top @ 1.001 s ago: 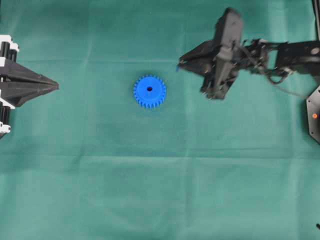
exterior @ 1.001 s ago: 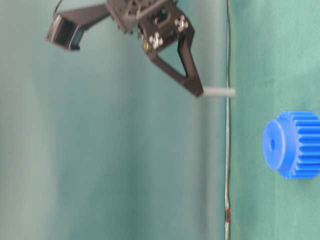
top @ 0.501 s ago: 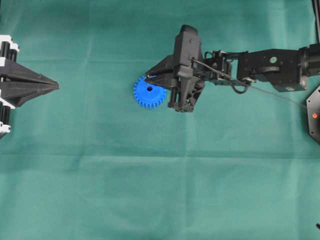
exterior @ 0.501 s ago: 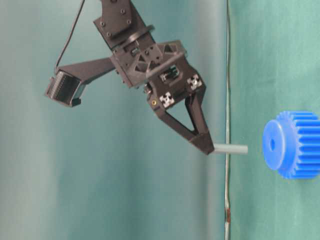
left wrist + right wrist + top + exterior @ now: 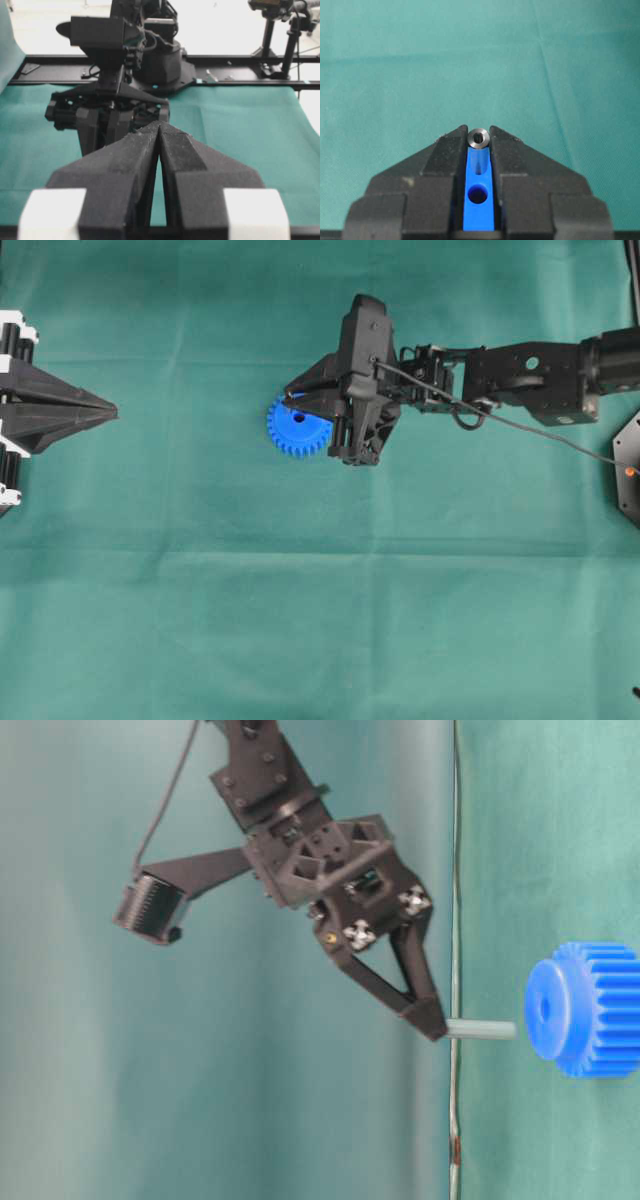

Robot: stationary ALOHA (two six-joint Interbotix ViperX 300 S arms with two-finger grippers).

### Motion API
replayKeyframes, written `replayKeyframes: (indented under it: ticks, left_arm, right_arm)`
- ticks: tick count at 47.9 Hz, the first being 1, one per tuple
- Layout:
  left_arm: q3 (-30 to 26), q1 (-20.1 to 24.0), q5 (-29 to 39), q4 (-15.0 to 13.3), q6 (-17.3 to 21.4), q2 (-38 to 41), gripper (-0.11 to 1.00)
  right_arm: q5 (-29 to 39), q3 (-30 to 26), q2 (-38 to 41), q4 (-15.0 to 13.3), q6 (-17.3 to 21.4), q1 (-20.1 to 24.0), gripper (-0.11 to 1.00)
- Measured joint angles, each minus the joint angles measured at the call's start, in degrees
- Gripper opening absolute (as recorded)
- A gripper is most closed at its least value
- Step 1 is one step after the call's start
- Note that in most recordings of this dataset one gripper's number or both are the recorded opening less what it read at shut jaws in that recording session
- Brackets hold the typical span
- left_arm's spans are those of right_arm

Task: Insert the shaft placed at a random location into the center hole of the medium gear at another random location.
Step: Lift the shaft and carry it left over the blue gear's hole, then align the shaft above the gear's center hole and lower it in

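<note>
- The bright blue round plastic gear (image 5: 296, 426) sits on the green cloth (image 5: 300, 600), with open room on every side but the right gripper's
- The black right gripper (image 5: 437, 1026) hangs over the gear, so the way down to its small dark center hole (image 5: 478, 193) is taken
- The thin silvery metal shaft (image 5: 481, 1030) ends just beside the gear, apart

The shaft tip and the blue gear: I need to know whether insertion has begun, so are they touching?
Apart. The table-level view shows a thin strip of cloth between the shaft tip and the medium gear hub face.

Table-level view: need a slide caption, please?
Right gripper holds the shaft just short of the blue gear.
</note>
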Motion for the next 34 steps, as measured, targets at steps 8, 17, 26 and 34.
replayKeyframes:
  ticks: [8, 17, 26, 34]
  left_arm:
    - [0.0, 0.0, 0.0, 0.0, 0.0, 0.09, 0.0]
    - [0.0, 0.0, 0.0, 0.0, 0.0, 0.09, 0.0]
    - [0.0, 0.0, 0.0, 0.0, 0.0, 0.09, 0.0]
    - [0.0, 0.09, 0.0, 0.0, 0.0, 0.0, 0.0]
  right_arm:
    - [-0.44, 0.09, 1.67, 0.0, 0.0, 0.0, 0.13]
    - [-0.44, 0.09, 1.85, 0.0, -0.09, 0.0, 0.13]
    - [-0.44, 0.09, 1.76, 0.0, 0.0, 0.0, 0.13]
    - [0.09, 0.09, 0.35, 0.0, -0.09, 0.0, 0.13]
